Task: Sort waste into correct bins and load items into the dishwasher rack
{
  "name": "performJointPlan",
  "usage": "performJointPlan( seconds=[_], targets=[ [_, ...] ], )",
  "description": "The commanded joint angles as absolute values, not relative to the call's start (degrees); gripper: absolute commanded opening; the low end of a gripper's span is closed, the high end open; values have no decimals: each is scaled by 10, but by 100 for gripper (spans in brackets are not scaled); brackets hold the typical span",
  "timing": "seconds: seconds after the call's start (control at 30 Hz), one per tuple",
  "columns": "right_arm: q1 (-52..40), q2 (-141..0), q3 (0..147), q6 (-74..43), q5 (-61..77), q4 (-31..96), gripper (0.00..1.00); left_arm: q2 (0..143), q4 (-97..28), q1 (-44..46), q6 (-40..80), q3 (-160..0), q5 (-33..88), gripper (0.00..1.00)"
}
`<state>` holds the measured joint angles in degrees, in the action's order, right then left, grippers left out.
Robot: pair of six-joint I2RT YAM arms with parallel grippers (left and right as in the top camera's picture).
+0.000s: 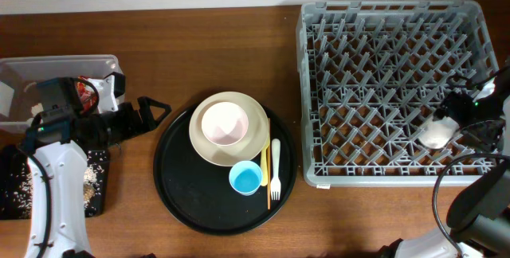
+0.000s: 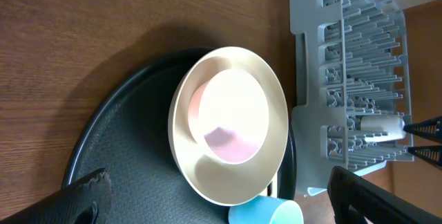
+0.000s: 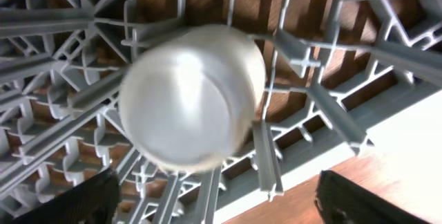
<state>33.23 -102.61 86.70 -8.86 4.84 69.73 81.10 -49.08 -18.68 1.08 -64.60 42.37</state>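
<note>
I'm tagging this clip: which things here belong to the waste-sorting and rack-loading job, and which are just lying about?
Job: cream plate, pink bowl, light blue cup, small cream cup, yellow utensil, white fork, grey rack, clear tub, black rectangular tray, red wrapper, rice grains.
Lying about: round black tray, wooden table.

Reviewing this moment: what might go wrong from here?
The small cream cup looks blurred among the dishwasher rack pegs, right gripper open near it: it may tip or roll. The pink bowl sits inside the large cream plate; lifting the plate first might slide it off. The light blue cup sits against the plate and could topple.
</note>
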Motion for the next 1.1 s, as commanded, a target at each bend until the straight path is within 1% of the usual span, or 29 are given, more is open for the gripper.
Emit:
performJointPlan(
  seconds=[0.0, 0.1, 0.17, 0.23, 0.3, 0.37, 0.43, 0.57, 0.87, 1.07],
  targets=[
    [330, -1027, 910, -88, 59, 721, 99, 811, -491, -189, 4, -651, 421, 99],
    [330, -1024, 992, -88, 93, 783, 99, 811, -491, -189, 4, -651, 421, 99],
    [330, -1019, 1058, -84, 156, 843, 99, 811, -491, -189, 4, -651, 421, 99],
    [330, -1014, 1098, -44, 220, 891, 99, 811, -491, -189, 4, -651, 421, 99],
    [330, -1009, 1102, 2, 296, 916, 99, 811, -491, -189, 4, -651, 421, 99],
    [330, -1010, 1101, 13, 321, 938, 98, 811, -491, -189, 4, -651, 421, 99],
    [330, -1010, 1101, 13, 322, 964, 99, 811, -491, -189, 4, -651, 421, 99],
    [322, -1010, 1100, 13, 321, 973, 99, 811, -491, -189, 4, -651, 421, 99],
    [237, -1010, 1100, 30, 274, 973, 99, 811, -474, -189, 4, -651, 421, 99],
    [224, -1010, 1100, 30, 267, 973, 99, 811, -532, -189, 3, -646, 422, 99]
  ],
)
